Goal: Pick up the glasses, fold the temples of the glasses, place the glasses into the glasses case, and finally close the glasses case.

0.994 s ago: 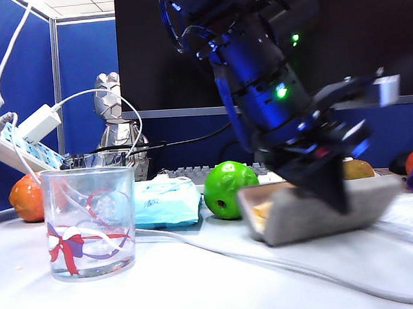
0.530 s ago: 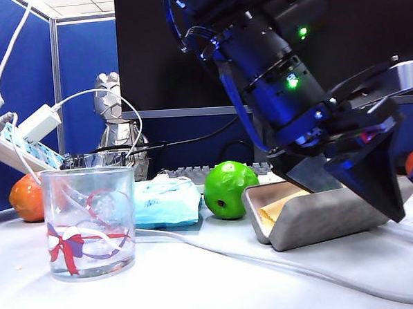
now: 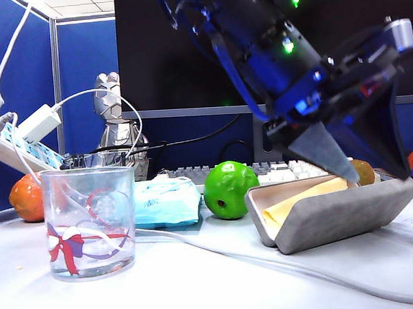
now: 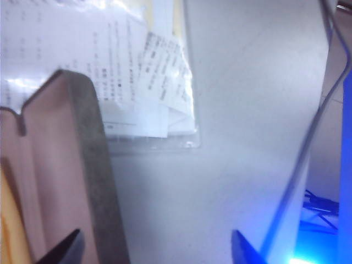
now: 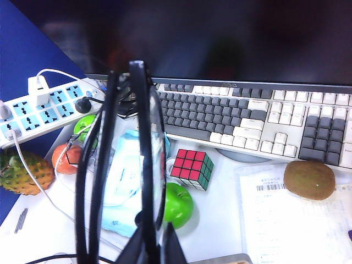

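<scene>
- We see the glasses case [image 3: 334, 213] lying open on the white table [image 3: 199, 279], tilted, its pale lining facing up and toward the green apple [image 3: 229, 188] just beside it.
- The left gripper [image 3: 363, 160] hangs directly above the case — its 2 dark fingers [image 3: 324, 148] stand wide apart, and a wall of the case lies between them.
- In the left wrist view, the left gripper [image 4: 157, 250] shows only its 2 fingertips [image 4: 69, 250]; the grey wall of the case [image 4: 93, 165] rises between them, close to 1 tip. Whether that tip touches the wall we cannot tell.
- Beyond the case in that view lies a printed paper sheet [image 4: 143, 77] in a clear sleeve.
- The right gripper [image 5: 149, 247] is clamped narrow on the glasses [image 5: 146, 143], held upright above the table and well apart from the case. The thin black frame rises from the fingers.
- The temples [image 5: 93, 170] run close alongside the frame; we cannot tell whether they are fully folded.
- Below the glasses in the right wrist view we note a light-blue tissue pack [image 5: 124, 181], a puzzle cube [image 5: 192, 169], a keyboard [image 5: 247, 121] and a kiwi [image 5: 309, 180].
- At the near left of the table stands 1 clear drinking glass [image 3: 89, 223] printed with a ribbon.
</scene>
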`<state>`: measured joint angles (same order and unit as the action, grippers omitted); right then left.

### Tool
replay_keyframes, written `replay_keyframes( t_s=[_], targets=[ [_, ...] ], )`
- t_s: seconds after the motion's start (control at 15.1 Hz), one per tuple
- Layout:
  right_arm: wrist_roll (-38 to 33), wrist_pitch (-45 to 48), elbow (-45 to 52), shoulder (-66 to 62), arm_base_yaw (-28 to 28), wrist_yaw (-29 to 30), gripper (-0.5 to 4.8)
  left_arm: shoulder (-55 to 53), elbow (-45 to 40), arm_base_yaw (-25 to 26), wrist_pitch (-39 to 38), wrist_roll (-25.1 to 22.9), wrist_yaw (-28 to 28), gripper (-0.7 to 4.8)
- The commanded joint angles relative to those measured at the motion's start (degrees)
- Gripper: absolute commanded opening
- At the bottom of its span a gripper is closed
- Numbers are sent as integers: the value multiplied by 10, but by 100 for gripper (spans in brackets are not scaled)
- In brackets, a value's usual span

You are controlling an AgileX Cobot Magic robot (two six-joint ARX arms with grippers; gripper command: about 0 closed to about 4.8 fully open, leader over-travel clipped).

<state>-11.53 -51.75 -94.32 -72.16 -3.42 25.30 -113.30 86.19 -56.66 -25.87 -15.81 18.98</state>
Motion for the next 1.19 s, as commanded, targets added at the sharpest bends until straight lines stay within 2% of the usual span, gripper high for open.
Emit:
replay_keyframes(
  t_s=[0.07,0.13,0.2,0.33,0.4,0.66,0.86,1.19],
  targets=[
    [0,10,-2,2,0,3,-6,17,2,0,5,14,2,350],
    [0,10,-2,1,0,3,-6,25,2,0,7,15,1,349],
    [0,10,-2,1,0,3,-6,34,2,0,13,14,-8,317],
    [0,10,-2,1,0,3,-6,47,2,1,32,15,-81,-14],
    [0,10,-2,1,0,3,-6,47,2,4,39,15,-100,-5],
    [-3,9,-2,1,-2,3,-6,4,2,7,47,28,-97,-5],
    [-2,4,-2,1,-2,2,-6,-13,2,5,59,58,-64,-5],
    [-2,4,-2,1,-2,2,-6,-24,1,3,58,63,-61,-5]
  ],
)
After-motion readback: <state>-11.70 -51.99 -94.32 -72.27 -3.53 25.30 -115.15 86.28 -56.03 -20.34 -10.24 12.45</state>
